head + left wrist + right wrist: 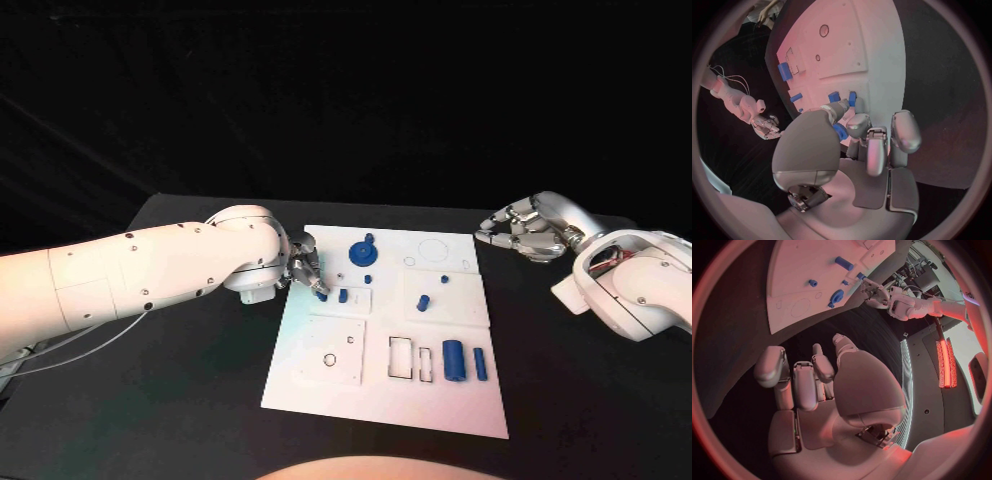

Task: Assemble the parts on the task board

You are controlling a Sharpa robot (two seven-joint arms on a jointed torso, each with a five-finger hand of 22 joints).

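The white task board [433, 400] lies in the middle of the table. My left hand [303, 270] is at the board's left edge and pinches a small blue part [320, 294] between thumb and a finger; the left wrist view shows that part [840, 131] under the fingertips. A round blue part [364, 252] sits near the far edge. Small blue pieces [424, 300] lie mid-board, and two blue cylinders [453, 360] lie nearer me. My right hand [522, 228] hovers off the board's far right corner, fingers curled in, holding nothing.
Outlined slots [401, 358] and a square plate with holes [335, 350] mark the board's near half. A circle outline [431, 248] is at the far right. Black table [188, 380] surrounds the board on both sides.
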